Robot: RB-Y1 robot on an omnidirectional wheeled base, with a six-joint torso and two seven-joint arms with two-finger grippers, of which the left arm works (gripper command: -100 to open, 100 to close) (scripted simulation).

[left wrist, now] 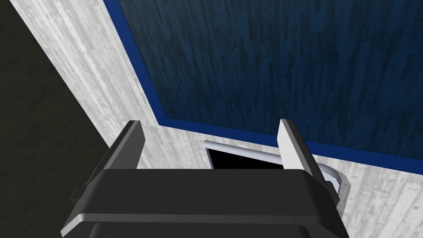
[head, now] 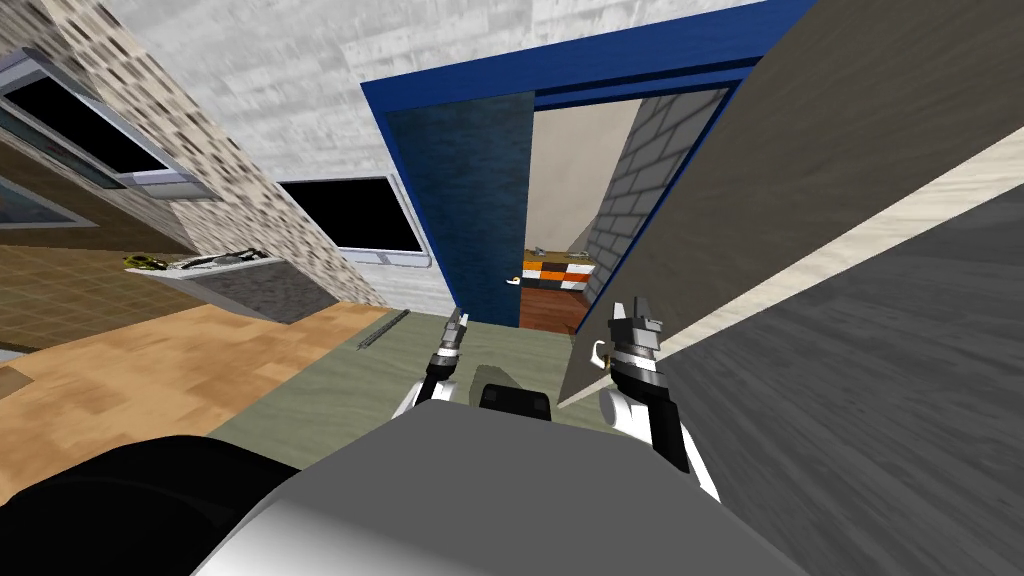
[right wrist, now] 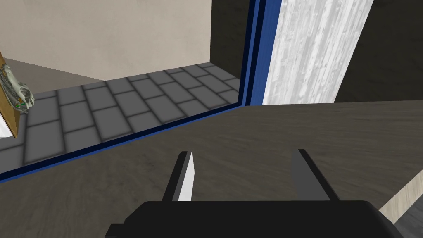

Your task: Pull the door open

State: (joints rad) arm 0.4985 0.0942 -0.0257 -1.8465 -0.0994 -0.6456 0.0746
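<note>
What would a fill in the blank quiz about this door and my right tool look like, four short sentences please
1. The door frame is painted ____.
2. The grey-brown door stands swung ____.
3. The right tool hovers beside that door's white ____.
4. Beyond the frame, the cabinet shows white, black and ____ fronts.

Missing words: blue; open; handle; orange.
</note>
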